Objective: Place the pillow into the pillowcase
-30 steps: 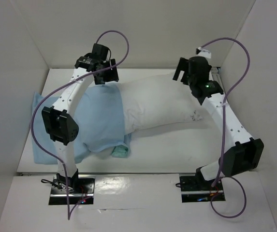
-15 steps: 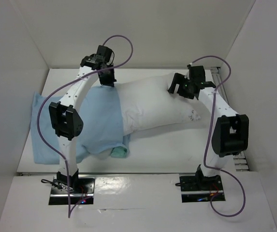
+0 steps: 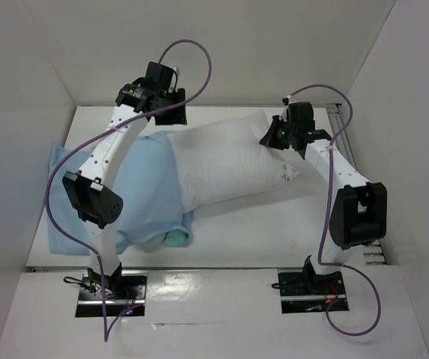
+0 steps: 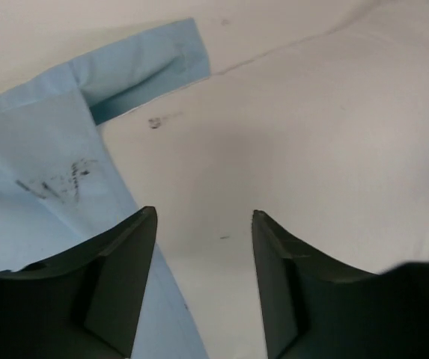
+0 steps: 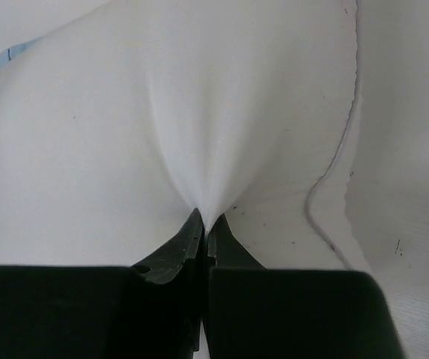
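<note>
The left tool (image 4: pixel 203 217) stands open with nothing between its fingers, above the far hem of the pillowcase (image 3: pixel 143 187) where it meets the pillow (image 3: pixel 229 161). The right tool (image 5: pixel 204 221) is closed, pinching a fold of the pillow near its far right corner. Bare bench (image 3: pixel 274 224) lies on the near side and to the right of the pillow. The pillow's left end is hidden under the blue cloth.

readable text: none | pillowcase (image 4: pixel 42 187): dark smudged scrawl, illegible | pillow (image 4: pixel 311 149): tiny dark specks, no letters
</note>
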`<state>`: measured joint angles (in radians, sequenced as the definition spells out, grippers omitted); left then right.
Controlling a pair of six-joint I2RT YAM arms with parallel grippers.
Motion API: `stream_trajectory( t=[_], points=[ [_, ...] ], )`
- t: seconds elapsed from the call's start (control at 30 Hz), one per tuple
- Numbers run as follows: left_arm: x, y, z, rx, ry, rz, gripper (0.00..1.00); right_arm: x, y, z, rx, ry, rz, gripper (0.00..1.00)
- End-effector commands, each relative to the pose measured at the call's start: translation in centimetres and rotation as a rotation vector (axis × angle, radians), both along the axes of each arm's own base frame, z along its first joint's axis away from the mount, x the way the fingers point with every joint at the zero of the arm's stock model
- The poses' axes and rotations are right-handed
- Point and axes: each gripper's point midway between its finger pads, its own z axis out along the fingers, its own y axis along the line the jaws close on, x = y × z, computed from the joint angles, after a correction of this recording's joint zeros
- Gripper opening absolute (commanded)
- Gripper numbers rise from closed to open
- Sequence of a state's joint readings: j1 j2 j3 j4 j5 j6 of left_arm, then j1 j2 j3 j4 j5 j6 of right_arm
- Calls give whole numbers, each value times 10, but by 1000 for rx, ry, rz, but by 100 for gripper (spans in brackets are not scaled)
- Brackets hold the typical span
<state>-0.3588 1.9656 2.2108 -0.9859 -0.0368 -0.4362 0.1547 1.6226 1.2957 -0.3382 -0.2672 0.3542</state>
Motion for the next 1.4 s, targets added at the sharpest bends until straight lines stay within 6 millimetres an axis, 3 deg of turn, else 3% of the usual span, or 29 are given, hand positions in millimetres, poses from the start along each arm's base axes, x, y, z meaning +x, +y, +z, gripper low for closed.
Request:
stream_trajectory(
  t=[0.0, 0.13, 0.2, 0.33, 0.47, 0.5, 0.63, 0.67, 0.7, 0.87, 0.97, 1.07, 1.13, 1.2, 1.23, 1.3, 1.37],
  points=[
    [-8, 35, -10, 183, 6, 97, 69, -13, 9, 19, 13, -34, 34, 0],
    [-21, 50, -34, 274, 71, 129, 79, -14, 6, 21, 2, -43, 18, 0],
    [-23, 53, -48, 305, 116, 129, 79, -16, 5, 19, -6, -38, 23, 0],
    [-23, 54, -54, 311, 124, 141, 69, -17, 3, 17, -14, -30, 15, 0],
    [-18, 63, -51, 367, 116, 167, 53, -14, 2, 18, -27, -29, 13, 0],
    [-16, 64, -46, 369, 103, 174, 39, -14, 2, 19, -27, -30, 13, 0],
    [-13, 69, -38, 349, 92, 187, 15, -14, 0, 18, -33, -30, 6, 0],
    [-14, 65, -39, 329, 99, 171, 4, -14, 0, 18, -33, -30, 6, 0],
    [-13, 67, -36, 314, 97, 174, 1, -14, 0, 18, -33, -30, 6, 0],
    [-12, 55, -34, 253, 97, 144, 0, -16, 0, 20, -33, -30, 6, 0],
    [-10, 31, -11, 125, 30, 61, 0, -20, 7, 25, -19, -38, 31, 0],
    [-24, -10, 11, -72, 6, -103, 0, -24, 23, 34, 11, -63, 86, 0],
    [-32, -41, 25, -207, 7, -203, 0, -21, 38, 53, 21, -112, 119, 0],
    [-41, -68, 38, -271, 0, -286, 0, -18, 49, 91, 29, -175, 135, 0],
    [-54, -87, 63, -339, -23, -357, 0, -19, 59, 126, 35, -244, 146, 0],
    [-62, -104, 85, -389, -58, -422, 0, -22, 63, 166, 32, -344, 151, 0],
    [-66, -104, 112, -396, -127, -412, 0, -30, 56, 205, 34, -430, 116, 0]
  ],
)
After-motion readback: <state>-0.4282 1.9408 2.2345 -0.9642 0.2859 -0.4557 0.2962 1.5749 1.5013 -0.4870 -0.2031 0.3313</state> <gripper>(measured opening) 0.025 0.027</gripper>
